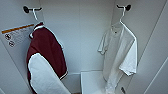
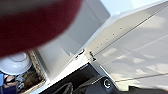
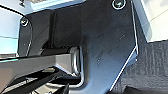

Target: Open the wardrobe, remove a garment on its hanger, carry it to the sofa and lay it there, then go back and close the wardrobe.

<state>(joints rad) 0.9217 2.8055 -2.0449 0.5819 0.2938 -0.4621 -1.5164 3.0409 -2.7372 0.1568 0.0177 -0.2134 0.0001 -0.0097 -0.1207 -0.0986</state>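
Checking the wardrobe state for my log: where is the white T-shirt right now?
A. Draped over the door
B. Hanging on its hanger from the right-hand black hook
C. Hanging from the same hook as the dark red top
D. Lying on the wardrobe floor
B: in the head view the white T-shirt hangs on its hanger from the right-hand hook, apart from the dark red top on the left.

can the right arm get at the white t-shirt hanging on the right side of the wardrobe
Probably yes. The wardrobe stands open, and the white T-shirt hangs on its hanger from a hook with nothing in front. The dark red top hangs well apart.
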